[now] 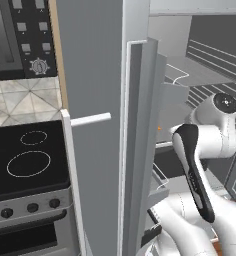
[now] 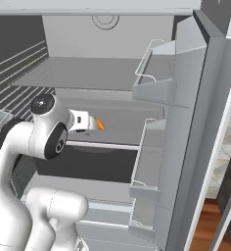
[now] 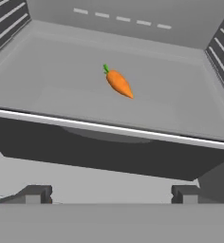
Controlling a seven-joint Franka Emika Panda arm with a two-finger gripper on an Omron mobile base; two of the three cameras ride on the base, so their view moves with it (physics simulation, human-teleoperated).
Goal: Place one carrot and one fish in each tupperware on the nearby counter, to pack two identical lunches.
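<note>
The carrot (image 3: 119, 83) is a short, stubby, tapered root, bright orange with a small green tuft at its thick end. In the hand view it lies flat on a pale grey shelf (image 3: 47, 90) inside the open fridge, about the middle of that shelf, set on a slant with its green top toward the back wall and its point toward the front lip. In the right base view the carrot (image 2: 100, 124) shows as a small orange sliver on the same shelf, just past the end of the arm. In the left base view only a speck of orange (image 1: 159, 128) shows past the edge of the open fridge door (image 1: 140, 150). The gripper (image 3: 109, 193) has its jaws spread wide, as far apart as they go, the two dark fingertips (image 3: 35, 193) standing well apart at the bottom of the hand view with nothing between them. It holds nothing and touches nothing; the carrot lies ahead of it, beyond the front edge of the shelf, clearly apart from both tips. In the right base view the hand (image 2: 83, 120) points into the fridge at shelf height, its end near the carrot.
</note>
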